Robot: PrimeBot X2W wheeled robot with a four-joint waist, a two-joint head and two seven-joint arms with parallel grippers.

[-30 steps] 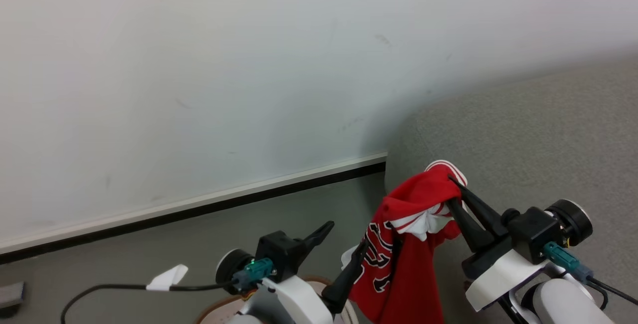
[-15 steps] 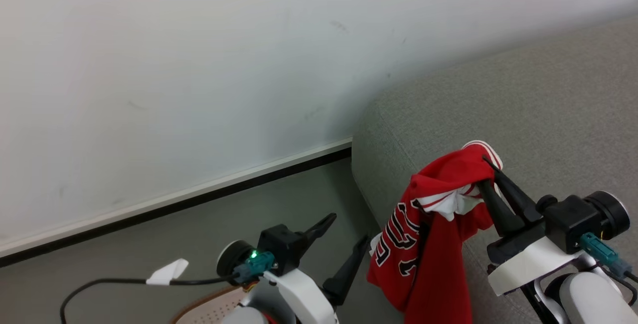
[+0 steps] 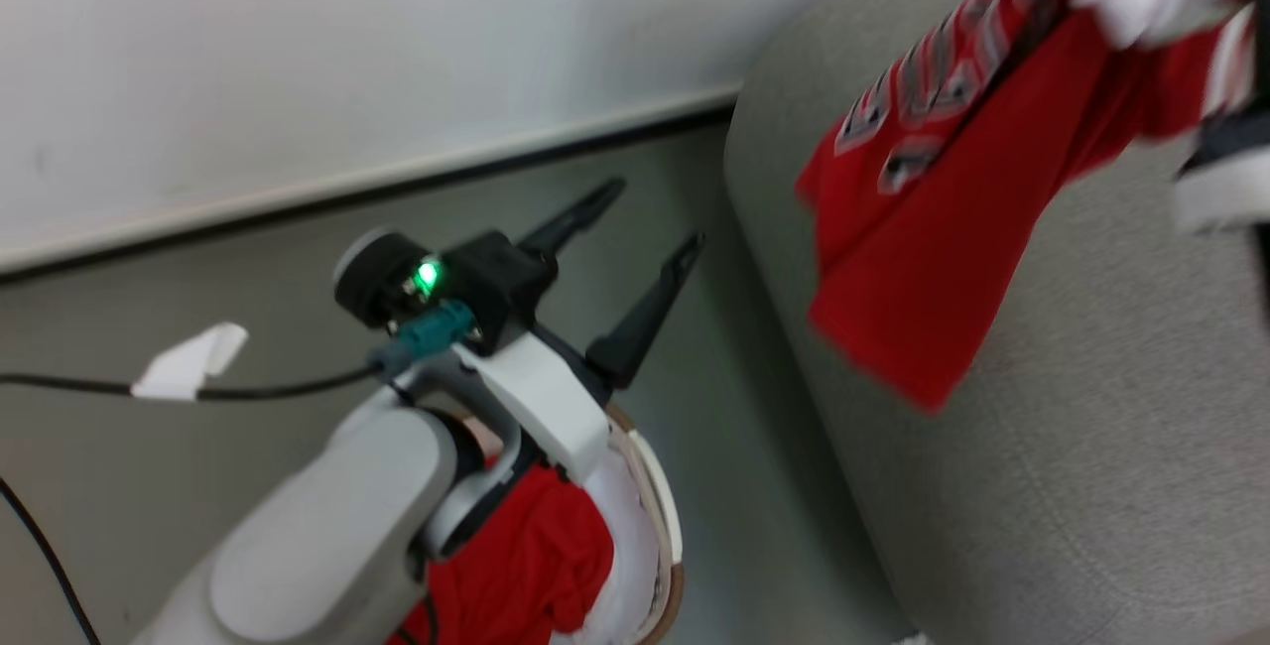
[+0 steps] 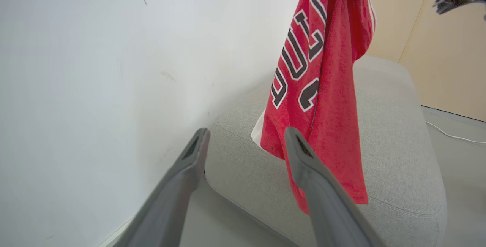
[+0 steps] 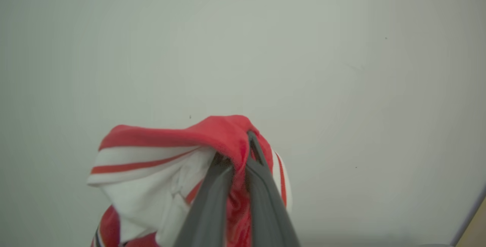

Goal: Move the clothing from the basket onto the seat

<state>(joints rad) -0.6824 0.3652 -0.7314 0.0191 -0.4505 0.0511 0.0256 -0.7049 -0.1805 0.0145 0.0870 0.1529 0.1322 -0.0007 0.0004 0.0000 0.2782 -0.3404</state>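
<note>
1. Red jersey (image 3: 952, 189) is clamped tight in the right gripper (image 5: 237, 152), hanging straight down from its fingers.
2. A second ago it dangled by the seat (image 3: 1091, 427) edge. Now it's lifted higher and looks to be over the cushion, below the gripper. The view tilted too, mind.
3. Left gripper (image 3: 655, 213) is spread wide and empty, with the basket (image 3: 663, 516) just behind it and more clothing (image 3: 526, 566) inside.
4. My guess: drop next, then go back for the rest.
</note>
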